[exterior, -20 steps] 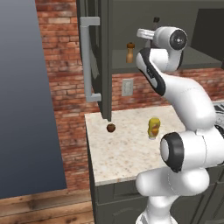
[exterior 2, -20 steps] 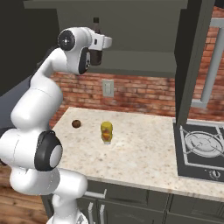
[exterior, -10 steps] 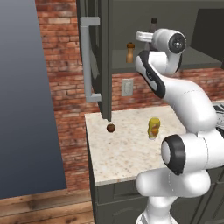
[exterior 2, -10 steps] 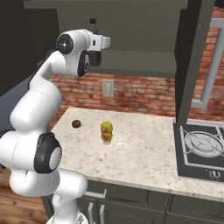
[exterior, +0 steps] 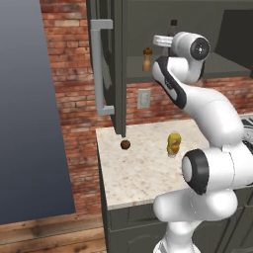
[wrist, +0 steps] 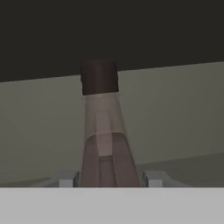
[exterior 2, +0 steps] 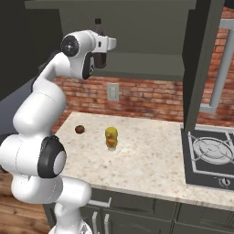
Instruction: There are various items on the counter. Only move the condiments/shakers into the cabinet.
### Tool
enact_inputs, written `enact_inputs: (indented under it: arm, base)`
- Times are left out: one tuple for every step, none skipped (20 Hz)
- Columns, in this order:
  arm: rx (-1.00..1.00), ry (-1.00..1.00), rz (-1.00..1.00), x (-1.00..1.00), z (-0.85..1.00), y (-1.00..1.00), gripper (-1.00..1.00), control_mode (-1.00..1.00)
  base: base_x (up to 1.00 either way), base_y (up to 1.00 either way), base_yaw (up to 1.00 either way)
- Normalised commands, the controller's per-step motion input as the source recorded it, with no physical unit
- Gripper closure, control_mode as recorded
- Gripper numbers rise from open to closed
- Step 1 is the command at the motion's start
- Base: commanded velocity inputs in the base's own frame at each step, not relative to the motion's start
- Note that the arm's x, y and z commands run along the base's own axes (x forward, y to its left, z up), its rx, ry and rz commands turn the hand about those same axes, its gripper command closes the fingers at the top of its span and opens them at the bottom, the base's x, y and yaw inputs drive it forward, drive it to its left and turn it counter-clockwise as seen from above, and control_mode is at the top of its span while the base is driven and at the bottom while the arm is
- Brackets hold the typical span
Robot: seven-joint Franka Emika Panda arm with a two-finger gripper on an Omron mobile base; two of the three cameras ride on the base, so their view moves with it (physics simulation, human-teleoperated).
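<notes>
The tool (wrist: 107,178) is raised to the level of the open cabinet (exterior: 163,34), and its two fingers stand partly closed on either side of the tall dark bottle (wrist: 101,131). In the hand view the bottle rises straight up between the fingertips (wrist: 66,178), its dark cap farthest from the tool and its clear neck widening toward a brown-filled body at the tips. Its long axis runs across the tool's own line of sight, upward in that view. In the right base view the bottle (exterior 2: 99,50) stands upright in the room, cap up, with the tool (exterior 2: 101,55) gripping its body from the side. In the left base view the bottle's cap and neck (exterior: 172,30) show just above the arm's wrist, inside the cabinet opening over the shelf. Whether its base touches the shelf cannot be told.

Just beside the tool, toward the cabinet door, the small wooden shaker (exterior: 147,59) stands upright on the shelf, knob up. The door (exterior: 118,74) hangs open with its light-grey bar handle (exterior: 98,66) facing outward.

Well below the tool, on the beige speckled surface (exterior: 143,173), the yellow squeeze bottle (exterior: 173,144) stands upright, red label on its side. The small round brown ball (exterior: 125,144) lies farther out, under the door's lower edge. In the right base view the squeeze bottle (exterior 2: 111,137) and ball (exterior 2: 79,129) sit apart from each other, and a stovetop (exterior 2: 210,157) lies at the surface's far end.
</notes>
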Motion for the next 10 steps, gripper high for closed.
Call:
enact_inputs:
  arm:
    - [0.0,0.0,0.0,0.36,-0.29,0.0,1.0,-1.0]
    - [0.0,0.0,0.0,0.35,-0.32,0.0,1.0,-1.0]
    - [0.0,0.0,0.0,0.28,-0.34,0.0,1.0,-1.0]
    - [-0.02,0.0,0.0,0.23,-0.3,0.0,1.0,-1.0]
    - [-0.03,0.0,0.0,0.24,-0.28,0.0,1.0,-1.0]
    - [-0.03,0.0,0.0,0.29,-0.27,0.0,1.0,-1.0]
    - [-0.04,0.0,0.0,0.34,-0.27,0.01,1.0,-1.0]
    - [-0.03,0.0,0.0,0.33,-0.26,0.02,1.0,-1.0]
    - [-0.04,0.0,0.0,0.3,-0.26,0.01,1.0,-1.0]
    - [-0.07,0.0,0.0,0.35,-0.27,0.01,1.0,-1.0]
  base:
    - [0.0,0.0,0.0]
    - [0.0,0.0,0.0]
    - [0.0,0.0,0.0]
    - [0.0,0.0,0.0]
    - [0.0,0.0,0.0]
    - [0.0,0.0,0.0]
    - [0.0,0.0,0.0]
    - [0.0,0.0,0.0]
    - [0.0,0.0,0.0]
    - [0.0,0.0,0.0]
